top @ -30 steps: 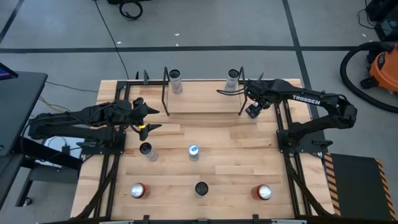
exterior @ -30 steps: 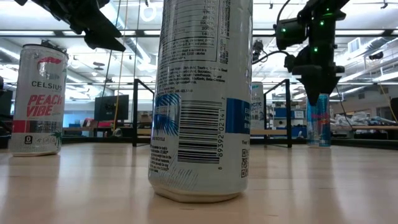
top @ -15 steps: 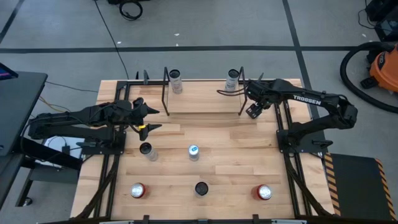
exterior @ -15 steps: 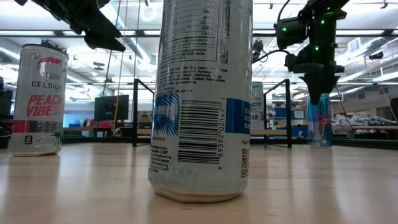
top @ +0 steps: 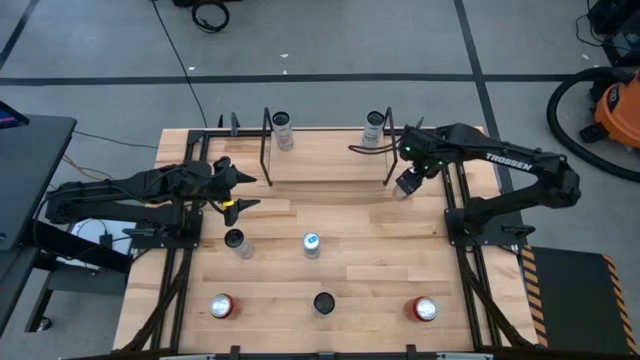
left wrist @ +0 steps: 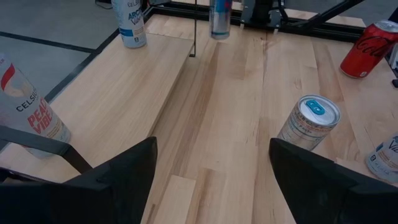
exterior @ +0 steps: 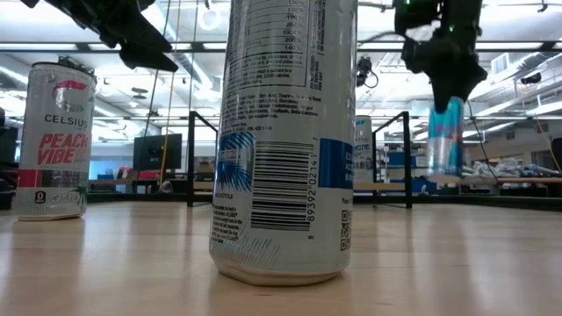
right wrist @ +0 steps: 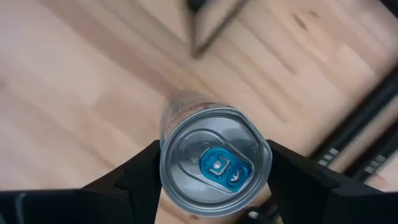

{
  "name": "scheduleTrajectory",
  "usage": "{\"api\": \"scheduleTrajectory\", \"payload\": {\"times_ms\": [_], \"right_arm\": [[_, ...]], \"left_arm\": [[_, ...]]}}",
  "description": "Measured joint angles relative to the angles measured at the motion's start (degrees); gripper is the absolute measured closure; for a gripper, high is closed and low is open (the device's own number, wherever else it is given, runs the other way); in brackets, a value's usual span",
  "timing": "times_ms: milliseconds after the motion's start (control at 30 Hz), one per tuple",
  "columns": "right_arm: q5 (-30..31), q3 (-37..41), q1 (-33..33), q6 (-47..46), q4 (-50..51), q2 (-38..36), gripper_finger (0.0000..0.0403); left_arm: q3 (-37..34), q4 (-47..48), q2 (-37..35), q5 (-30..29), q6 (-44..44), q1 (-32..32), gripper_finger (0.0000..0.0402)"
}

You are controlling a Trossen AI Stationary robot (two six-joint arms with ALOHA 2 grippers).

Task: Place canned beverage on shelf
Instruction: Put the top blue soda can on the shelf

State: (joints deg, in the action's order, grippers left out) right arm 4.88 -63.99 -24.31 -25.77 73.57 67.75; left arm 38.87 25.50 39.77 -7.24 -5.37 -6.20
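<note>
My right tool (top: 405, 185) is clamped on a slim blue-and-silver can with a blue pull tab (exterior: 445, 140), one finger on each side of its top, holding it clear of the light-wood desk (top: 330, 215) just beside the right end post of the low light-wood shelf in a thin black rod frame (top: 325, 160). My left tool (top: 240, 190), fingers spread wide and empty, hangs near the shelf's left end. A white can reading "CELSIUS PEACH VIBE" (exterior: 54, 140) stands on the desk in front of the shelf's left end.
</note>
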Motion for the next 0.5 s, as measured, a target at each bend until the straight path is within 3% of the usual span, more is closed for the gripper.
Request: {"api": "scheduleTrajectory", "payload": {"times_ms": [267,500], "right_arm": [[-1.59,-4.57,6.07,-2.53,-2.01,-0.01,0.0154],[1.29,-9.70,5.93,2.14,-10.07,2.04,0.0154]], "left_arm": [[0.00,-0.31,0.00,0.01,0.00,0.00,0.0090],[0.00,-0.39,-0.01,0.02,-0.01,0.01,0.0090]]}}
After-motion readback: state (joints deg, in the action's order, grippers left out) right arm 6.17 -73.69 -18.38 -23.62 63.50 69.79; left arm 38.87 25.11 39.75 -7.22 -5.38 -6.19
